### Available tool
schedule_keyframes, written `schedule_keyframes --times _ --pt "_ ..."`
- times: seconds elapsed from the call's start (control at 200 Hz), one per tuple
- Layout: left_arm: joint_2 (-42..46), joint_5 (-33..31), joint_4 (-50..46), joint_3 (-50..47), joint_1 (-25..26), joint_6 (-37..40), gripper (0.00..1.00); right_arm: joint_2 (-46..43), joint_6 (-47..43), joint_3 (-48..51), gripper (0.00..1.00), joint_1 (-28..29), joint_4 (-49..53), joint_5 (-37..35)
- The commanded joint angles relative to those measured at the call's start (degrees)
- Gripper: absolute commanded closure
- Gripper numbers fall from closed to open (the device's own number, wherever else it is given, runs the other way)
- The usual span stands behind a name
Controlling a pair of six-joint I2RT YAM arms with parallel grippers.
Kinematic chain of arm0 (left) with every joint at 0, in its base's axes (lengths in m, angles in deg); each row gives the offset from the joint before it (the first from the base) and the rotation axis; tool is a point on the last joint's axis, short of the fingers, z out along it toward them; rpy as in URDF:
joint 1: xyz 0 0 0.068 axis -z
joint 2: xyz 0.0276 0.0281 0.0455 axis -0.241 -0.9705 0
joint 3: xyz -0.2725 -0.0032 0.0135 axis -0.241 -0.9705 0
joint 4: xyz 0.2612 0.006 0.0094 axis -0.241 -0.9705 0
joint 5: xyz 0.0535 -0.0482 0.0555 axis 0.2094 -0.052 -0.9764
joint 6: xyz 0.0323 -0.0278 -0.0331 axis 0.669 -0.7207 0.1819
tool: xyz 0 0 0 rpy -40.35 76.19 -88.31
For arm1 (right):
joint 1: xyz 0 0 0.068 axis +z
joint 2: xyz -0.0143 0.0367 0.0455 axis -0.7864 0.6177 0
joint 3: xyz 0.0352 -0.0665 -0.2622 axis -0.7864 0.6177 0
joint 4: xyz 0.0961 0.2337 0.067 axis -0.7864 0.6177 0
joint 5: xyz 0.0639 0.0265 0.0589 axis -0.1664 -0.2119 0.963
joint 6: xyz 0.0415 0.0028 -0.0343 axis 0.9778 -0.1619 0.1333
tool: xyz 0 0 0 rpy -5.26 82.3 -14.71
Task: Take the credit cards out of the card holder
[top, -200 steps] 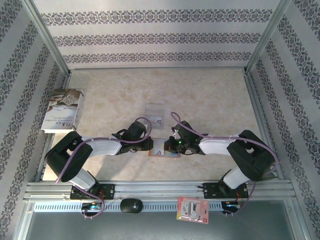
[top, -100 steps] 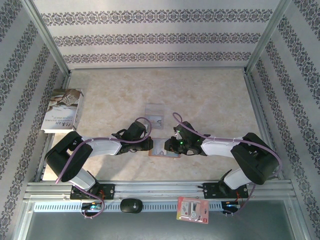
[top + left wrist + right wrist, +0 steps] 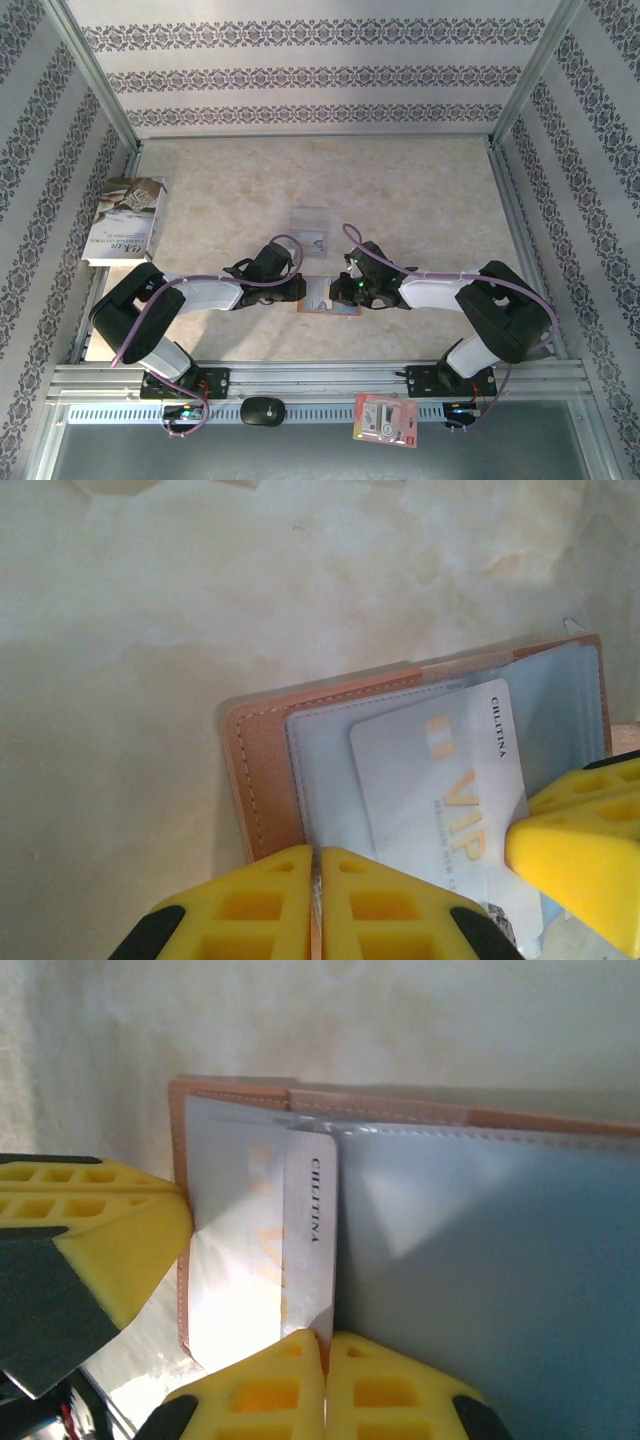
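Observation:
The orange-brown card holder [image 3: 328, 302] lies open on the table between both grippers, its grey-blue lining up [image 3: 320, 770]. My left gripper [image 3: 317, 880] is shut on the card holder's near edge, where the leather border [image 3: 262, 780] meets the lining. A pale credit card [image 3: 440, 780] marked VIP sticks partway out of a pocket. In the right wrist view the same credit card [image 3: 305, 1240] lies across the card holder [image 3: 480, 1260]. My right gripper [image 3: 326, 1365] is shut on that card's edge. The two grippers [image 3: 303, 290] [image 3: 345, 290] face each other closely.
A clear plastic sleeve [image 3: 310, 228] lies just beyond the grippers. A book [image 3: 125, 220] rests at the left edge of the table. On the front rail are a red-and-white packet [image 3: 386, 419] and a black round object [image 3: 261, 410]. Metal frame posts and patterned walls enclose the table.
The right arm drew back slightly to the right and returned to the card holder; its gripper stands shut on the card now. The left arm and the card holder stayed put.

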Motion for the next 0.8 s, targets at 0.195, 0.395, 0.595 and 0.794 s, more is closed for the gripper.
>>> schedule_keyframes --times 0.195,0.395,0.595,0.794 --pt "-1.1 -0.2 -3.8 -1.9 -0.7 -0.1 0.92 -7.6 -2.7 1.4 1.00 -1.0 8.5 -6.2" --pt "-1.4 -0.1 -4.3 -0.8 -1.1 0.7 0.92 -12.4 -6.0 -0.1 1.00 -1.1 16.8 -10.0" --pt "-0.3 -0.6 -5.3 0.3 -1.4 1.5 0.87 -14.6 -9.2 -2.8 1.00 -0.8 23.3 -13.1" --pt "2.7 -1.4 -5.4 0.4 -1.6 1.1 0.70 -12.6 -11.0 -6.5 1.00 2.3 26.1 -16.6"
